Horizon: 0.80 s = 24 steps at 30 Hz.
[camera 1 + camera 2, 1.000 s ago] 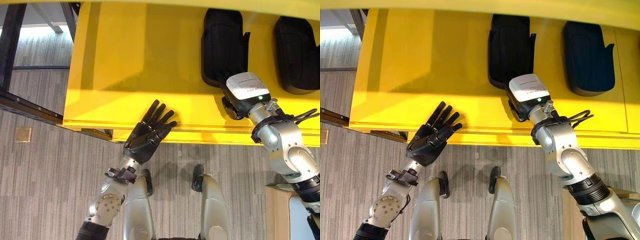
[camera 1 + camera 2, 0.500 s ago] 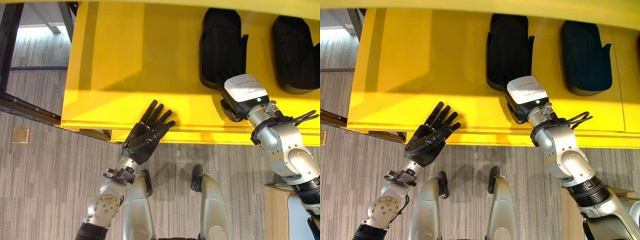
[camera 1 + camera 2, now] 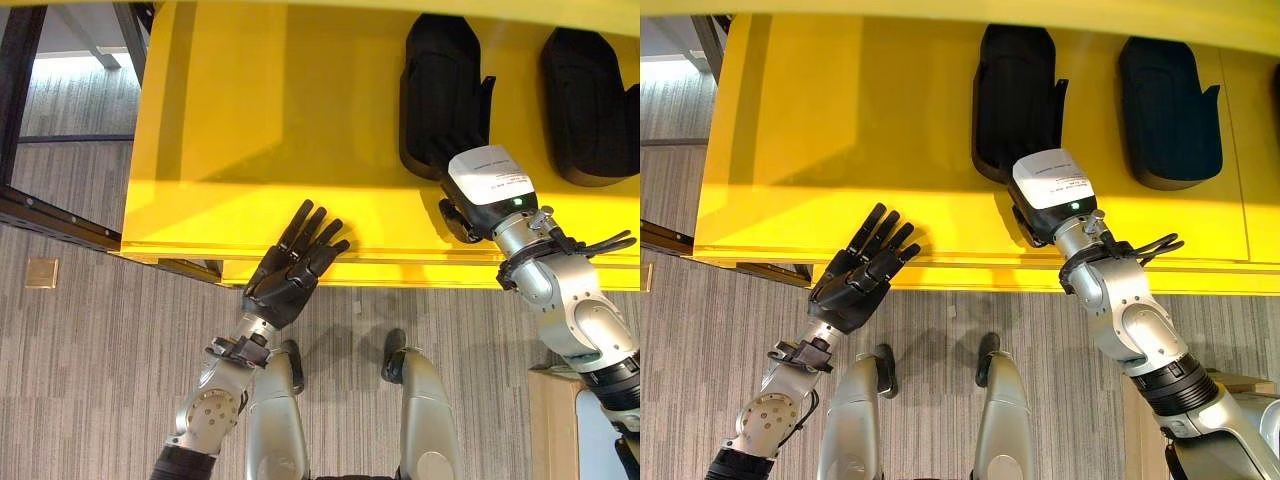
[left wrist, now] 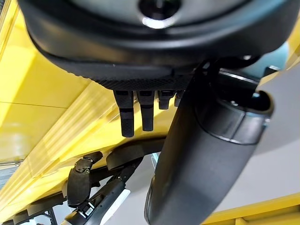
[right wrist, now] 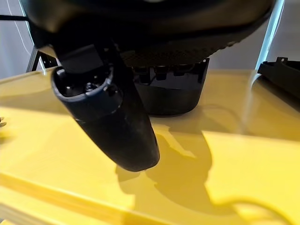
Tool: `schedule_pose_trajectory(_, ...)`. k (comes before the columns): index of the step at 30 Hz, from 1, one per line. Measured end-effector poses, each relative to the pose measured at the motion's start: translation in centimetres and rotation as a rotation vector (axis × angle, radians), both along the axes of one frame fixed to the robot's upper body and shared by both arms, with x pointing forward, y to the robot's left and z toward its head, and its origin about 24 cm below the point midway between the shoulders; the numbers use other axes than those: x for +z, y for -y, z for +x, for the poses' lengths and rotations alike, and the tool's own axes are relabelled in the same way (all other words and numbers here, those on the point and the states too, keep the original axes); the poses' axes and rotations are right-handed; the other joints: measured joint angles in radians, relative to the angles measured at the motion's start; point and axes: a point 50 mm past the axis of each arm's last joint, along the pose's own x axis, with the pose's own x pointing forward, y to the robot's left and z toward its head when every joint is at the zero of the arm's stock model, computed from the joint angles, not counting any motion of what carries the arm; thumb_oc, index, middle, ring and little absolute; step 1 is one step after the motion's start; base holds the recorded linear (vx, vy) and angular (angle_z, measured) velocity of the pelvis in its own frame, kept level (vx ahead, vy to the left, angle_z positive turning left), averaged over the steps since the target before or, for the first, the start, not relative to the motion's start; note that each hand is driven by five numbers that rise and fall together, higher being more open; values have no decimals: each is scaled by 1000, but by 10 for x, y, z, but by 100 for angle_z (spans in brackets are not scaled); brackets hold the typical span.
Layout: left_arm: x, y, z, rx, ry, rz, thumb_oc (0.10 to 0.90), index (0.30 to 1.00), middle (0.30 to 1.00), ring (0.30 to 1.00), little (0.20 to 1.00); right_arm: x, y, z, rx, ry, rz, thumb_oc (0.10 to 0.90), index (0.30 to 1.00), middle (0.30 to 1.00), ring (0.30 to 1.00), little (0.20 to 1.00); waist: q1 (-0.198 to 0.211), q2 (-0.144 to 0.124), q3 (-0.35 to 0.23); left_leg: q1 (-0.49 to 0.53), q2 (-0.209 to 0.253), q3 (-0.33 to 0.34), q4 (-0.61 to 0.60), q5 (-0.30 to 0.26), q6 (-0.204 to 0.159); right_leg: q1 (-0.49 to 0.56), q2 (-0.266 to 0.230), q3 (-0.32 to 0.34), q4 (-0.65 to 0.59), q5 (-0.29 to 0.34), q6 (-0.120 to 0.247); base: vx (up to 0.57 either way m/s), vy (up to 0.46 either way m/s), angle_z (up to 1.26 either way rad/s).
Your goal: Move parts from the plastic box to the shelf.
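While two black parts lie on the yellow shelf (image 3: 280, 120) | left part (image 3: 440, 90) just beyond right hand (image 3: 1040, 215), fingers hidden, grip cannot be told | right part (image 3: 590, 100) apart | left hand (image 3: 285, 275) at shelf edge, fingers straight, empty

Silver-grey arm segments with ribbed black collars at wrists and elbow. Left hand (image 3: 285, 275) matte black, segmented fingers. Right hand (image 3: 1050, 200) carries a white plate with small print and a green dot, probably an LED. Round screw pattern on left forearm.
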Motion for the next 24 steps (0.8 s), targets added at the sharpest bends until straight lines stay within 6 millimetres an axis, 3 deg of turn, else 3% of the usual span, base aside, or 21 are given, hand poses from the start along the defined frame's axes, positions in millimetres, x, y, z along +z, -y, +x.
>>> schedule_pose_trajectory(16, -2, -1, -1, 2, -7, -1, 900, 1000, 1000, 1000, 1000, 3, 1, -1, 22, 140, 53, 900, 1000, 1000, 1000, 1000, -1, 21, 0, 2, -1, 2, 1, 0, 1, -10, -3, 8, 15, -4, -4, 0, 0, 0)
schedule_pose_trajectory(24, -4, -2, -3, 7, -12, -5, 900, 1000, 1000, 1000, 1000, 7, -2, -5, 88, 268, 287, 900, 1000, 1000, 1000, 1000, -2, 31, 0, 6, -2, 13, -6, 0, 0, -16, -3, 17, 15, -5, -4, 1, 10, -2)
